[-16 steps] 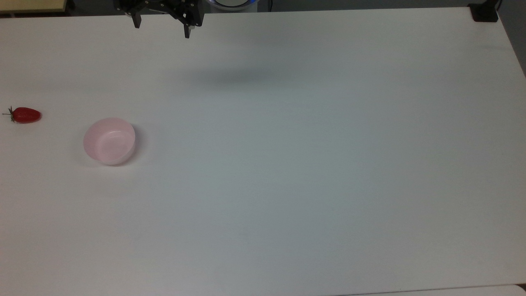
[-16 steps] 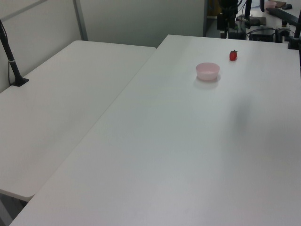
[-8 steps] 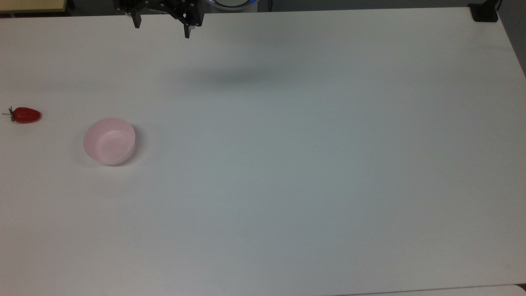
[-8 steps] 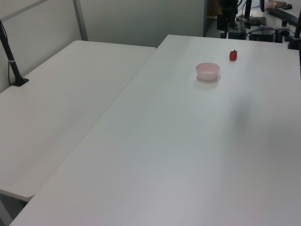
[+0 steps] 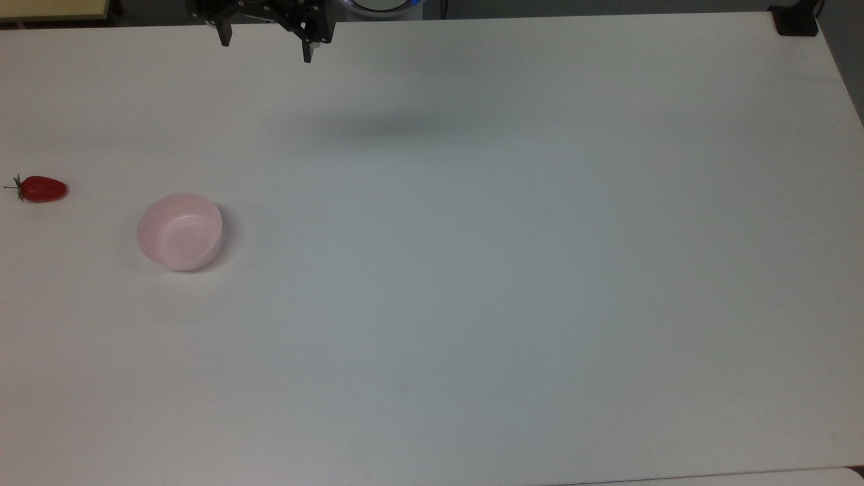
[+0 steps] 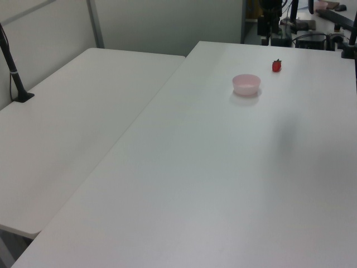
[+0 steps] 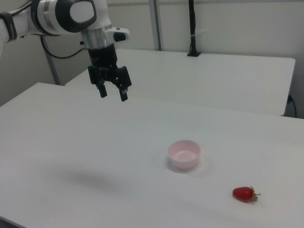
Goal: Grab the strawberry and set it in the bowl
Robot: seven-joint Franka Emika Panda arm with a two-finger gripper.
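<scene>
- I read the strawberry (image 7: 243, 193) as light, glossy and probably slippery, possibly soft; I plan a gentle squeeze across the middle of its red body, clear of the green stem.
- The strawberry lies on its side on the white desk (image 7: 71, 142), at the far left edge in the top view, stem pointing to the top view's left.
- The bowl (image 5: 179, 231) stands upright and empty near it, apart from it, on the top view's right of the strawberry.
- The hand (image 7: 112, 92) hangs high above the desk, well apart from both; its two fingers are spread wide, holding and touching nothing.
</scene>
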